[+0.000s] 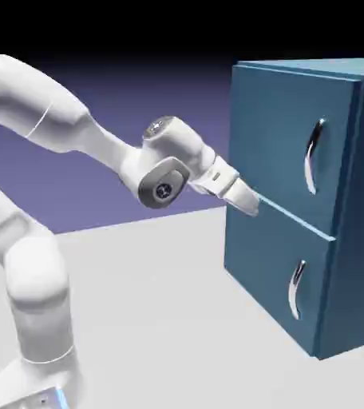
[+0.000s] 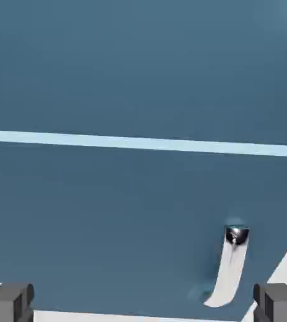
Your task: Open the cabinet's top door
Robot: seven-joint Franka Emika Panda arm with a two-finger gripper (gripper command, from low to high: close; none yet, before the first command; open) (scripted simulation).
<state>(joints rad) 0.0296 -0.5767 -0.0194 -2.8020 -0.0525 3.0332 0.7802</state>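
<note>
In front of the cabinet [image 1: 285,148], the claw [image 2: 145,303] hangs with its fingertips [image 2: 7,303] spread wide, nothing between them! In the exterior view it points down toward the exterior view's right, near the seam between the two doors; whether it touches the front, that view can't settle. Out from the claw, the hand view catches the lower handle [image 1: 297,290], silver and curved, near the picture's bottom right, and a pale blue strip [image 2: 143,143] running right across. Above that strip sits the top door [image 1: 285,136], the task's door, closed, with its curved silver handle [image 1: 314,156] toward the exterior view's right, well apart from the claw. Below, the lower door [image 1: 277,268] is closed too, so the cabinet's contents are hidden. And the whole cabinet stands upright on the pale surface [image 1: 169,319]!
</note>
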